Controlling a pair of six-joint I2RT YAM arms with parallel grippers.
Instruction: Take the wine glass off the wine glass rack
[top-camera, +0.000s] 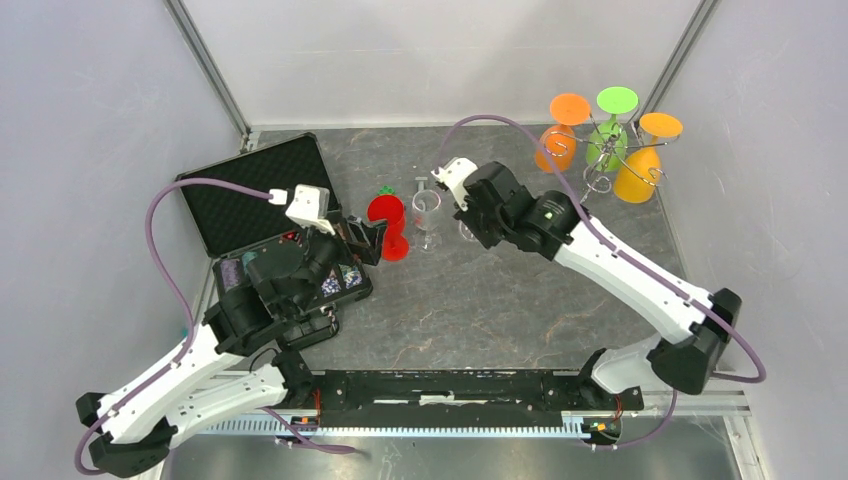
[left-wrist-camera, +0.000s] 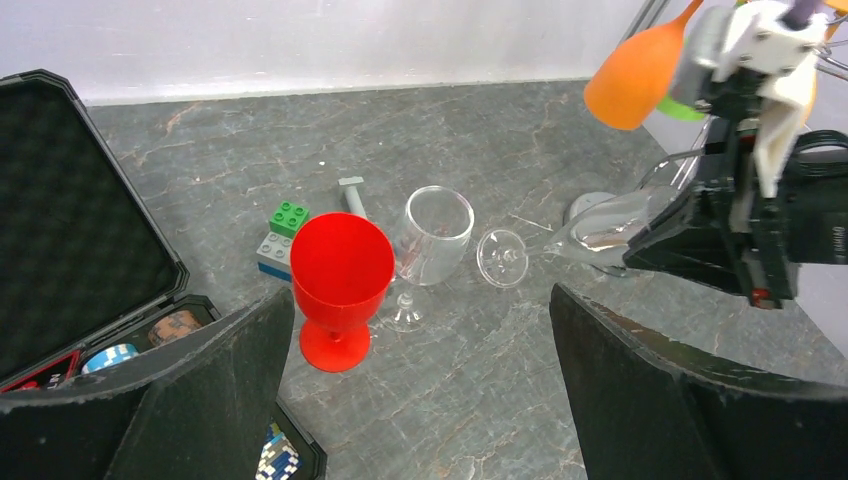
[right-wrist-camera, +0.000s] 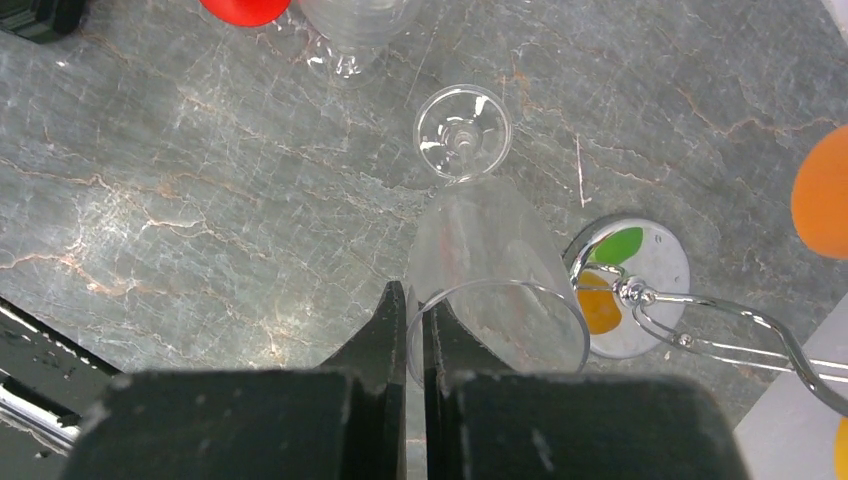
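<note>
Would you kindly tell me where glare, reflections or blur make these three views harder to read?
Top external: soft, even light, though the standing clear glass nearly vanishes against the grey table. Left wrist: the left end effector's fingers are dark, blurred foreground. Right wrist: the rack base mirrors orange and green, and the held wine glass shows mostly as highlights.

Open black case (top-camera: 245, 215), Lego bricks (left-wrist-camera: 280, 234) on marbled tabletop (top-camera: 480, 310)
</note>
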